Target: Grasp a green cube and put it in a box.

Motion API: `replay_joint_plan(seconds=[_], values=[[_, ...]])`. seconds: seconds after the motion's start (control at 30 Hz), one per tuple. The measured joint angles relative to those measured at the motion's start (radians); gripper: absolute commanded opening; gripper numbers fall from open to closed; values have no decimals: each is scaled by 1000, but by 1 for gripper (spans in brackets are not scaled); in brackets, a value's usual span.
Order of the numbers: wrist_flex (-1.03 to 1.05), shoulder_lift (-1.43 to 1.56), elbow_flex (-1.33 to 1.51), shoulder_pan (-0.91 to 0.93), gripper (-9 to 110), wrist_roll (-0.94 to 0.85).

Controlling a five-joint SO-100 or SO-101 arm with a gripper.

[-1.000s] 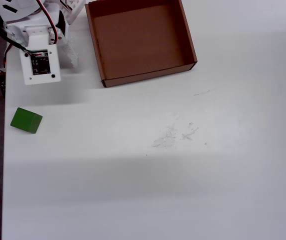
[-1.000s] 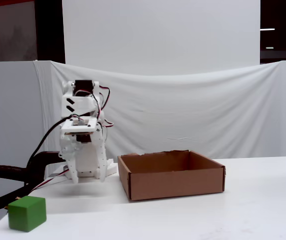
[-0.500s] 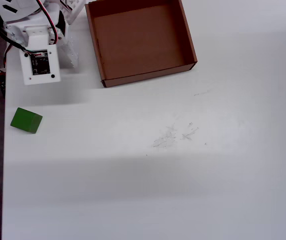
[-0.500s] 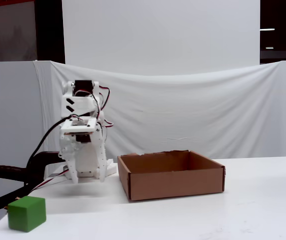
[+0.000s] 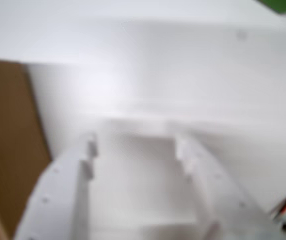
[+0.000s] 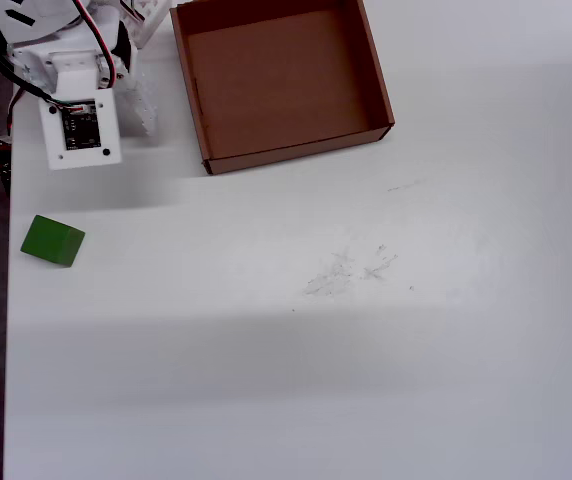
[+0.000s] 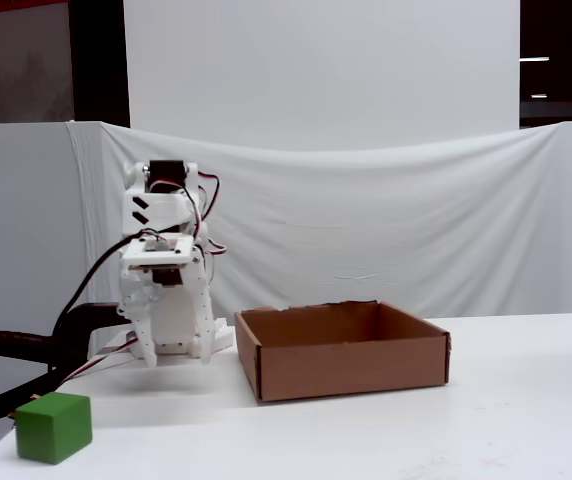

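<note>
White table [image 6: 366, 350] | wrist view blurred | green cube [image 5: 284, 5] cut off at top edge | end effector [image 5: 135, 147] spread wide, empty

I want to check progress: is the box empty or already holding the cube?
Empty. The overhead view shows only the bare brown bottom of the box; the green cube lies on the table near its left edge.

No readable text, label, brand, number or sign appears anywhere.

One green cube [image 6: 52, 241], one box [image 6: 377, 76] (brown cardboard), one tool [image 5: 135, 147]
</note>
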Motion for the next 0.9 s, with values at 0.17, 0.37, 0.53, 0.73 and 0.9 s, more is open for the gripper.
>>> replay_joint_plan(seconds=[0.17,0.37,0.53,0.73,0.9], values=[[0,0,0,-34,20,0],[0,0,0,-40,21,0],[0,0,0,-40,20,0],[-32,-49,-8,-28,27,3],[-55,-272,-210,61,31,5]])
